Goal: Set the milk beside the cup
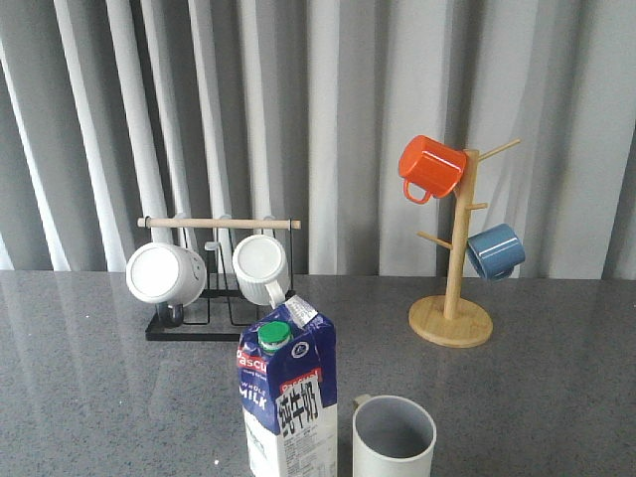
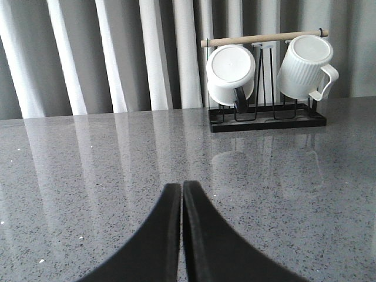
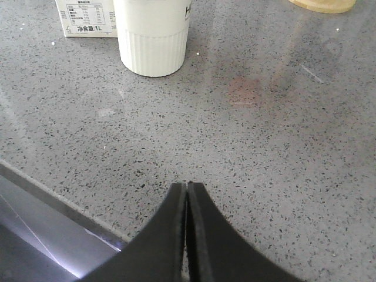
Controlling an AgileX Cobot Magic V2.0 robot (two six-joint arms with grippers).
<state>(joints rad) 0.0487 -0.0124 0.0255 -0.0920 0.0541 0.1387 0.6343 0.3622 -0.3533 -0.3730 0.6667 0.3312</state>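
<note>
The milk (image 1: 288, 397), a tall blue and white carton with a green cap and a red band, stands upright at the front middle of the table. The cup (image 1: 395, 437), a pale ribbed mug with a grey inside, stands just to its right with a small gap. Both also show in the right wrist view: the cup (image 3: 153, 36) and the carton's base (image 3: 85, 19) beside it. My right gripper (image 3: 187, 187) is shut and empty, low over the table's near edge, away from the cup. My left gripper (image 2: 181, 185) is shut and empty over bare table. Neither arm shows in the front view.
A black wire rack (image 1: 219, 323) with a wooden bar holds two white mugs (image 1: 165, 273) at the back left. A wooden mug tree (image 1: 452, 318) at the back right carries an orange mug (image 1: 431, 167) and a blue mug (image 1: 495, 250). Grey curtains hang behind.
</note>
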